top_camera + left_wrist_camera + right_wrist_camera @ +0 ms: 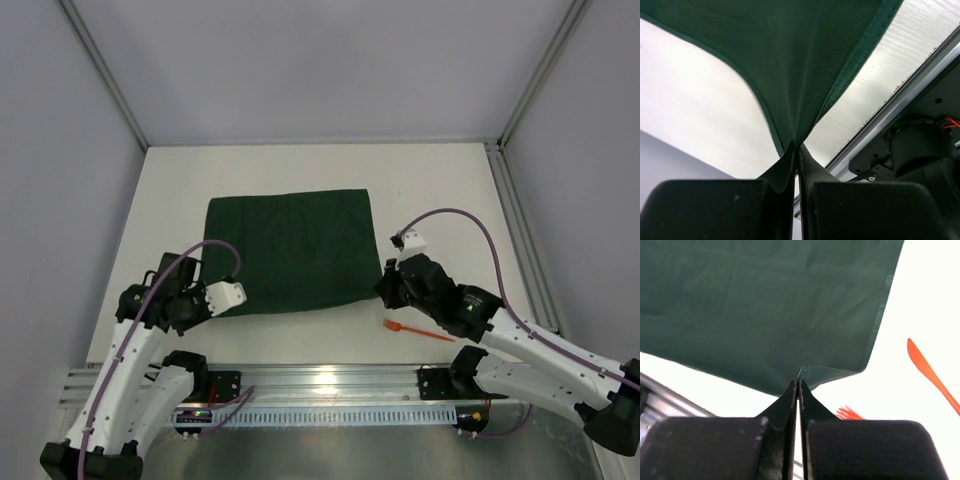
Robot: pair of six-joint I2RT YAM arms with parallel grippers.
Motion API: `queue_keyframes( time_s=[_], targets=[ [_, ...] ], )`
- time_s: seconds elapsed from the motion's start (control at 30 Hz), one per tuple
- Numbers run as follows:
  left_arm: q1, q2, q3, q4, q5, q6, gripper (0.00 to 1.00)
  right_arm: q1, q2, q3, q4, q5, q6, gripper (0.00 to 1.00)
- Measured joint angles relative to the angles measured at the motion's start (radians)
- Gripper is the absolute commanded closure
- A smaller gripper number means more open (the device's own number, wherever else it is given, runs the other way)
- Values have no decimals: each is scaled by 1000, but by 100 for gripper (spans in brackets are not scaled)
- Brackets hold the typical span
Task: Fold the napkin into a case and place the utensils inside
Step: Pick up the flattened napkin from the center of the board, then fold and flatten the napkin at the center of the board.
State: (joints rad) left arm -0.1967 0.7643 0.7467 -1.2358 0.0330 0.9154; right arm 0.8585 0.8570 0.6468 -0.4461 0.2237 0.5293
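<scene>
Dark green square cloth napkin [290, 250] lying spread on white counter [440, 200]. Left end effector [796, 150] clenching its near-left corner, holding it raised. Right end effector [798, 385] clenching near-right corner. Orange-red plastic fork [849, 413] lying just beside right end effector, slender orange-red plastic piece [932, 376] lying farther to its right.

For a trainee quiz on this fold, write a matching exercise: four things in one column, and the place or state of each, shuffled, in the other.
1 left gripper
2 right gripper
3 napkin
4 orange fork

A lies on the bare table, beside the napkin
B shut on the napkin's near right corner
C dark green, spread out on the table
D shut on the napkin's near left corner

Pairs: 1-D, 2-B, 3-C, 4-A
</scene>
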Motion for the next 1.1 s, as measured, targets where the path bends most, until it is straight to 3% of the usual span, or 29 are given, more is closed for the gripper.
queue_keyframes(
  time_s=[0.17, 0.3, 0.43, 0.67, 0.87, 1.1],
  targets=[
    [0, -108, 98, -69, 12, -27, 100, 10, -113, 24, -91, 1, 24, 96],
    [0, -73, 144, -74, 12, -79, 100, 3, -80, 80, -124, 27, 25, 96],
    [0, 86, 187, -1, -6, -141, 100, -84, 109, 230, -106, 43, -16, 96],
    [7, 419, 272, 289, -96, -234, 100, -325, 505, 396, 35, -27, -88, 96],
    [40, 668, 375, 470, -128, -296, 100, -378, 729, 528, 89, -39, -137, 96],
    [62, 800, 402, 570, -145, -318, 100, -415, 863, 628, 132, -53, -159, 96]
  ],
)
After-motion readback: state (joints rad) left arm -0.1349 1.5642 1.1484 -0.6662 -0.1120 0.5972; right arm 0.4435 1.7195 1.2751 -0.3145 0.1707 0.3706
